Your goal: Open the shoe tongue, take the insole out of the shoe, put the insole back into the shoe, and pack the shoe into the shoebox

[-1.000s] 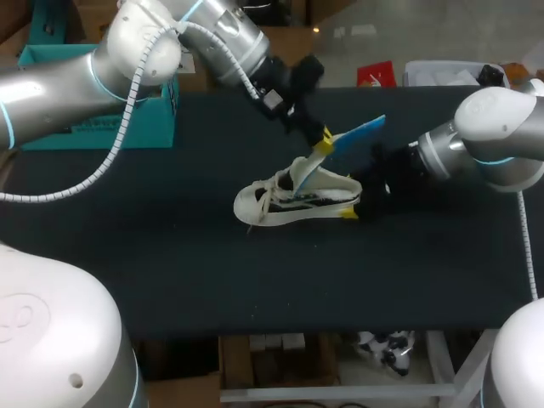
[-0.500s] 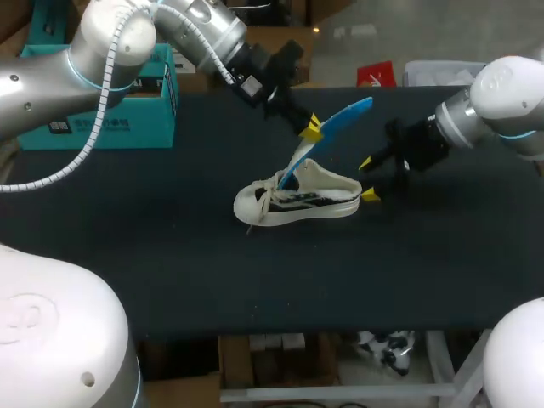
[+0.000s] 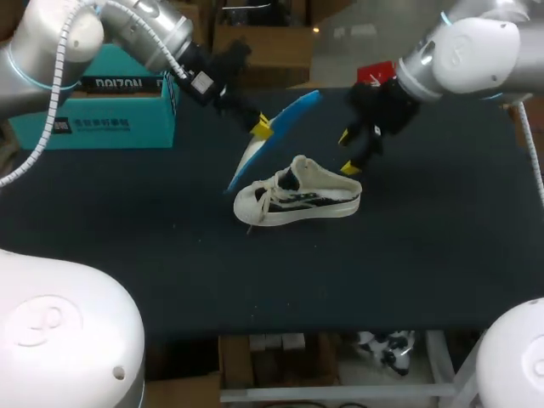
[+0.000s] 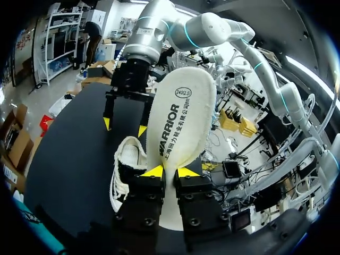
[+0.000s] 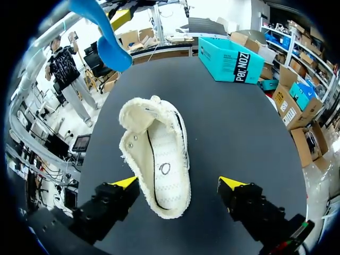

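Two arms are recorded over the dark table. The left gripper is closed narrowly on the insole, which is pinched near mid-length between both yellow tips. The insole is held aloft and tilted. Its high end points toward the right arm and its low end hangs just beside the toe of the shoe, apparently clear of it. The blue face is seen from the head view (the left wrist view shows the pale fleecy face).

The shoe stands on its sole at mid-table with the toe toward the left arm's side and the laces loose. In the right wrist view its opening is spread wide and the stitched footbed is visible inside.

The right gripper is spread wide and grips nothing. It is held above the heel end of the shoe without contact.

The teal shoebox sits at the far left of the table, well apart from the shoe. Whether it is open cannot be told.
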`<action>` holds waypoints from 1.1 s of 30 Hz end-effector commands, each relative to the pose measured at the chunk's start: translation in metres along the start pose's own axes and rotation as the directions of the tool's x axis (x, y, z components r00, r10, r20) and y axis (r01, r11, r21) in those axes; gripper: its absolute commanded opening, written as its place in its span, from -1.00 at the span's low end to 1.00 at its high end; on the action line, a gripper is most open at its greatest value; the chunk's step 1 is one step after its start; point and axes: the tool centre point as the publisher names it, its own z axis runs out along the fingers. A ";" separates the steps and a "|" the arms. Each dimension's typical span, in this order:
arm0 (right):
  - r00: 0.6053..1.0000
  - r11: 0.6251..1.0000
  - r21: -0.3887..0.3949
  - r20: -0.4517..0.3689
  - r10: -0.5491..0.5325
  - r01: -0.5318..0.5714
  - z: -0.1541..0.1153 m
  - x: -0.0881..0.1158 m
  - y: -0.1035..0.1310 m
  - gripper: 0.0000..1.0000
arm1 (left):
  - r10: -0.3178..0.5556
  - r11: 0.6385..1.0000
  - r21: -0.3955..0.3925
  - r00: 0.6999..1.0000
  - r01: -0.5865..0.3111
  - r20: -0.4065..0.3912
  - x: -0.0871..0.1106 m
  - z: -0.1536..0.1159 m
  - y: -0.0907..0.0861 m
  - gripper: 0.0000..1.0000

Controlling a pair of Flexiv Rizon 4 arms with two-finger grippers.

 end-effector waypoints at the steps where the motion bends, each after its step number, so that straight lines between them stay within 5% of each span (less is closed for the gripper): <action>1: 1.000 0.981 0.192 -0.015 0.010 -0.007 0.014 -0.010 0.016 1.00 | -0.026 1.000 0.016 0.998 0.025 0.063 0.012 -0.015 0.023 -1.00; 13: 1.000 0.949 0.316 0.022 0.004 -0.010 0.040 -0.003 0.034 1.00 | -0.123 0.992 0.006 0.988 0.123 0.097 0.009 -0.040 0.070 -1.00; 22: 0.999 0.915 0.402 0.036 0.013 -0.027 0.055 0.002 0.037 1.00 | -0.164 0.986 0.006 0.981 0.164 0.101 0.006 -0.046 0.090 -1.00; 24: 0.999 0.902 0.431 0.042 0.025 -0.041 0.057 0.002 0.037 0.80 | -0.171 0.985 0.005 0.980 0.171 0.104 0.005 -0.045 0.092 -1.00; 27: 0.998 0.894 0.445 0.048 0.032 -0.050 0.059 0.001 0.040 0.19 | -0.177 0.984 0.003 0.979 0.178 0.102 0.003 -0.045 0.094 -1.00; 30: 0.998 0.888 0.456 0.054 0.036 -0.057 0.061 0.002 0.040 -1.00 | -0.182 0.983 0.002 0.978 0.183 0.101 0.002 -0.045 0.096 -1.00; 33: 0.997 0.880 0.470 0.061 0.044 -0.068 0.063 0.003 0.040 -1.00 | -0.186 0.982 0.003 0.977 0.187 0.102 0.002 -0.046 0.098 -1.00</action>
